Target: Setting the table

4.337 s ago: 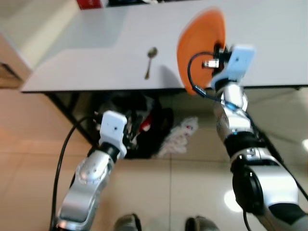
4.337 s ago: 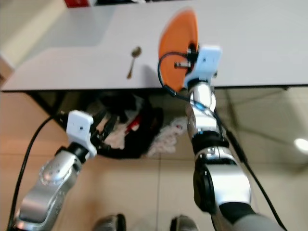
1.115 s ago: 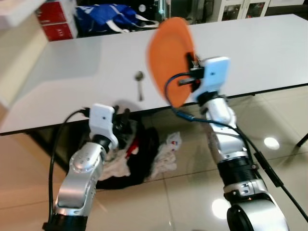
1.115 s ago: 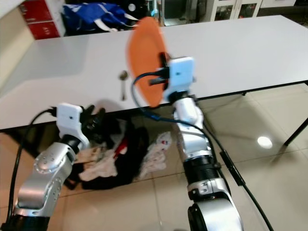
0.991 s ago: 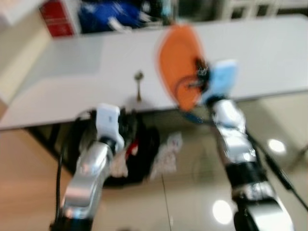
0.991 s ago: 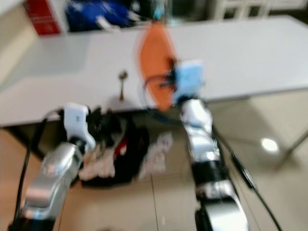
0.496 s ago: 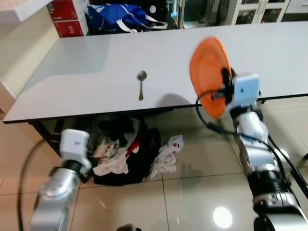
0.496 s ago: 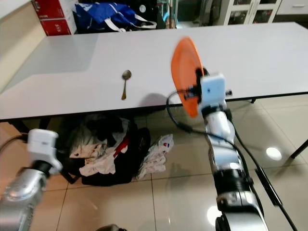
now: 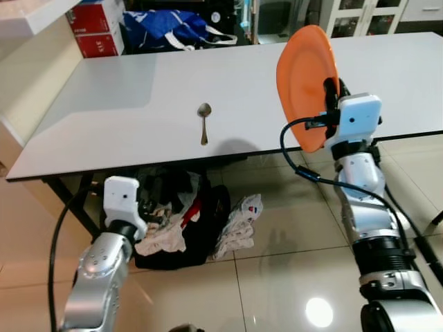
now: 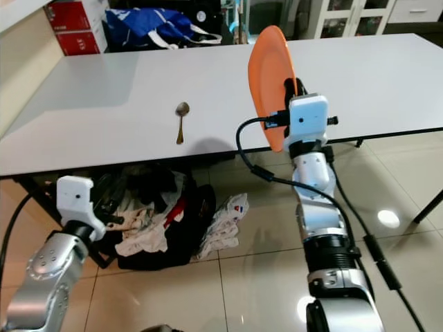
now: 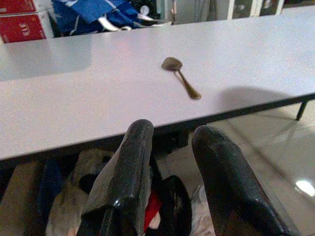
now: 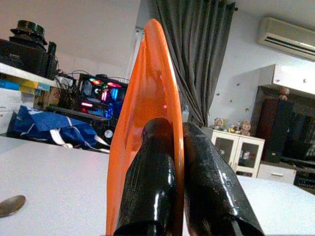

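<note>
Orange plate [image 9: 305,86] held on edge, nearly upright, pinched at its rim between the two black fingers [image 12: 147,187] of the right gripper [image 12: 172,196], closed tight on it with one finger on each face. Carried above the near edge of the white worktop [image 9: 124,111], well to the right of the spoon [image 9: 203,122] lying flat near that same edge. Compared with half a second ago, raised a little higher and brought slightly further over the worktop, now standing more steeply; compared with a second ago, sharp instead of blurred, suggesting the walk has settled and the body is squared up in front of the worktop. Left gripper [image 11: 172,162] at worktop height just in front of the near edge, fingers apart with a narrow gap, holding nothing, pointed toward the spoon. Beneath the worktop, a pile of clothes and a dark bag [image 9: 183,221] on the tiled floor; behind it, a blue bag [image 9: 166,28] and red boxes [image 9: 97,31]. Judged from this: approach finished, plate not yet set down, so the setting itself barely begun. Next likely needed: tipping the plate flat and lowering it onto bare worktop beside the spoon, with care that the steep rim grip does not slip during the turn.
</note>
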Available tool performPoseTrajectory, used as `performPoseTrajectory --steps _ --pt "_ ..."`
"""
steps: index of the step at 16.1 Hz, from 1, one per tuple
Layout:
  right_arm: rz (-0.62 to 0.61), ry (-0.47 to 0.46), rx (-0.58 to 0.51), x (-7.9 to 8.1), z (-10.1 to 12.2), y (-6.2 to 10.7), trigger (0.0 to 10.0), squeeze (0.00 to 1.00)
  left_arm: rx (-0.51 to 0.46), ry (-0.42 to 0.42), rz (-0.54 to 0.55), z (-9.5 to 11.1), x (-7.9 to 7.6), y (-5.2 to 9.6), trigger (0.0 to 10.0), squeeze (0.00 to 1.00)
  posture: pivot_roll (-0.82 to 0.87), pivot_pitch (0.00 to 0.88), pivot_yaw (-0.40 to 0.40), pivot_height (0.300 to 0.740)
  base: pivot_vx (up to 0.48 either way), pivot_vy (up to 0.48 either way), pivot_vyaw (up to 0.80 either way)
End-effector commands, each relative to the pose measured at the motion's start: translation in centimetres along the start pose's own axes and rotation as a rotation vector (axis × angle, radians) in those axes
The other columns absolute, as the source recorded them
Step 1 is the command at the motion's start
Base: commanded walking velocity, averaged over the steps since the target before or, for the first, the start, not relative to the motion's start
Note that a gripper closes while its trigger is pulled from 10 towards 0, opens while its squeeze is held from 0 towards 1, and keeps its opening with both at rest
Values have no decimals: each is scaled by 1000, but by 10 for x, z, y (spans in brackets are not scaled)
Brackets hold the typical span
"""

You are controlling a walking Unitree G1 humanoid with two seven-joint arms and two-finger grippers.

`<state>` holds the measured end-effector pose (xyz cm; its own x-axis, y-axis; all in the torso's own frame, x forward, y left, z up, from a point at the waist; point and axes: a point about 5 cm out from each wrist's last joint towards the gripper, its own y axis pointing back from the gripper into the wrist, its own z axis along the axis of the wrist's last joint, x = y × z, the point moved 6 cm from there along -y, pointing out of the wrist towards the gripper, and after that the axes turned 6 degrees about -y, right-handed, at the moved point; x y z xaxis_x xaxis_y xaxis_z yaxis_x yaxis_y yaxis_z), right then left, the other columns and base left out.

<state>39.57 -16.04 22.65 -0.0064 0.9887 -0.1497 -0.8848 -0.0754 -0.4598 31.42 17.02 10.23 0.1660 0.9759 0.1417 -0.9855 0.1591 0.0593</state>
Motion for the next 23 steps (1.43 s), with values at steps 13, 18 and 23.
performPoseTrajectory --steps 13,18,23 --pt "48 -35 -75 26 21 -12 10000 0 -25 -64 -55 16 -17 -17 10000 0 -76 0 74 740 415 155 0" --pt "39 -31 -106 24 34 -22 10000 0 -29 -70 -87 17 -25 -20 10000 0 -79 0 85 740 263 0 0" --pt "-110 -274 -40 1 28 -53 10000 0 -38 -63 -102 22 -23 -15 10000 0 -44 0 108 740 0 0 0"
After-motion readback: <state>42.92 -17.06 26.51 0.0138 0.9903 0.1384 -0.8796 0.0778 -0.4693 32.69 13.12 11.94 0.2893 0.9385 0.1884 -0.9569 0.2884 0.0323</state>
